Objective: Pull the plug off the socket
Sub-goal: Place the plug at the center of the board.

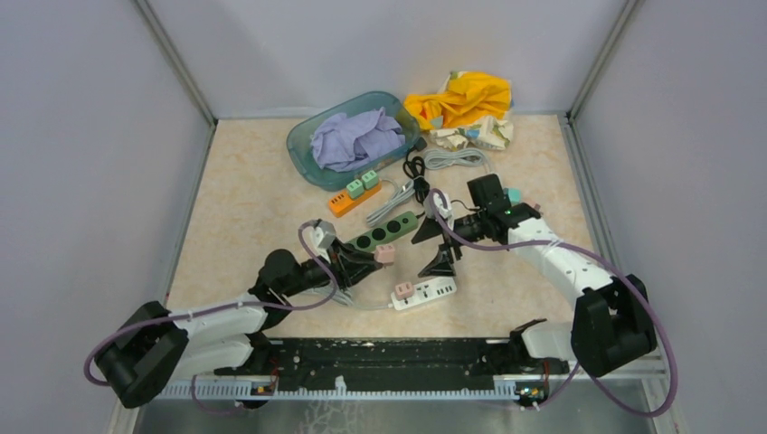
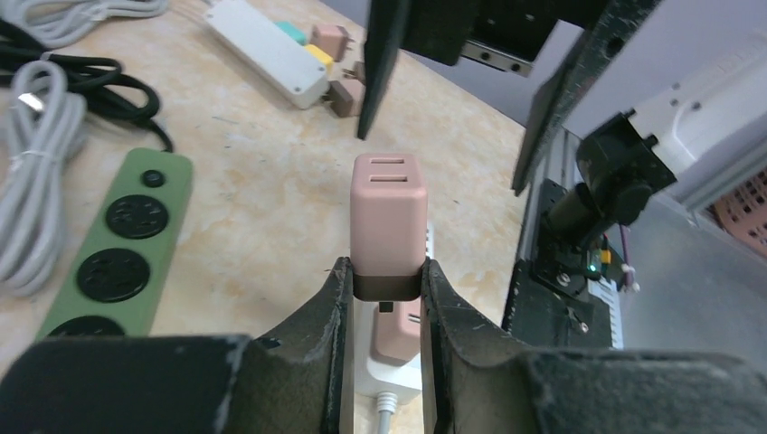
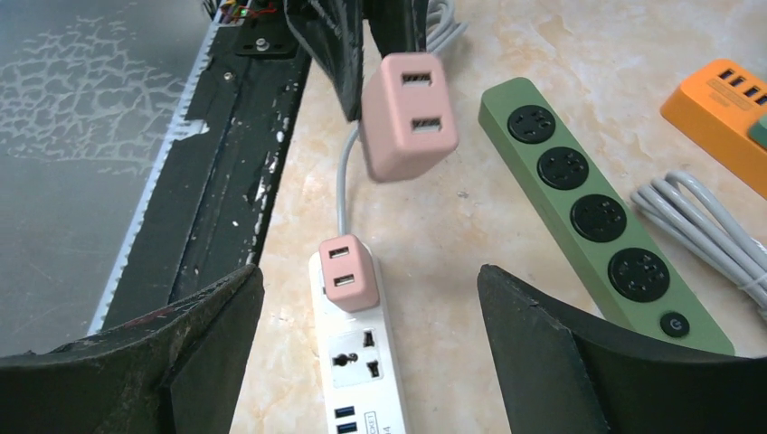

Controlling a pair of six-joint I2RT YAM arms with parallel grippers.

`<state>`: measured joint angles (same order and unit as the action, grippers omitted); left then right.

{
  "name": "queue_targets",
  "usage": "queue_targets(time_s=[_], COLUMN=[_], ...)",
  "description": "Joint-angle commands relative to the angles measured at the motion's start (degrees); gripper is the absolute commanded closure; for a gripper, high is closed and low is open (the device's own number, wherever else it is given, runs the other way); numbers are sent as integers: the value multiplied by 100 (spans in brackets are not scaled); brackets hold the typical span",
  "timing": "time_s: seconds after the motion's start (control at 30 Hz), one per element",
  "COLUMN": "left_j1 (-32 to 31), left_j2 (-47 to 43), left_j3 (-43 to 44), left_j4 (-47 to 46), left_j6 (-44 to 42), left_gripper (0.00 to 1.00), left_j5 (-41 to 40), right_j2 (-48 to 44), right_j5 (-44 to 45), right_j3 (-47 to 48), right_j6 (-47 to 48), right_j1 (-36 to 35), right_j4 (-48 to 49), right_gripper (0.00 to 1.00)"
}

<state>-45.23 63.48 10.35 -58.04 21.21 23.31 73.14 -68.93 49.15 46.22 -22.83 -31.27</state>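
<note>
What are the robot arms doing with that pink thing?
The left pincer is shut on a pink plug, holding it in the air above the white power strip, so it is out of its socket. The right pincer hangs open close by, holding nothing. A second pink plug sits in the strip.

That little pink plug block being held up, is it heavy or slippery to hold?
Probably light: the left tool holds the pink plug up by its base alone. Its smooth shell looks slippery, so it might twist.
</note>
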Motion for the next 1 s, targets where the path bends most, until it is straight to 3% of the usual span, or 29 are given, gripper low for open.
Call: queue_targets(time_s=[0.0, 0.27, 0.47, 0.67, 0.97], left_j1=[454, 1432, 2455, 3384, 4261], left_j2=[-539, -1438, -1595, -1165, 269], left_j3=[-140, -240, -350, -434, -266], left_j4=[728, 2038, 2527, 2292, 1568], left_j6=[415, 797, 1170, 1643, 2697], left_gripper=[100, 100, 99, 99, 94], left_j5=[-251, -517, -374, -197, -631], right_j2=[-256, -254, -257, -257, -292], right_j5=[78, 292, 348, 381, 407], right_j3=[104, 77, 60, 43, 24], right_j6=[-19, -88, -104, -99, -82], right_j1=[118, 206, 235, 243, 252], right_j4=[216, 319, 353, 367, 375], right_gripper=[12, 12, 12, 12, 12])
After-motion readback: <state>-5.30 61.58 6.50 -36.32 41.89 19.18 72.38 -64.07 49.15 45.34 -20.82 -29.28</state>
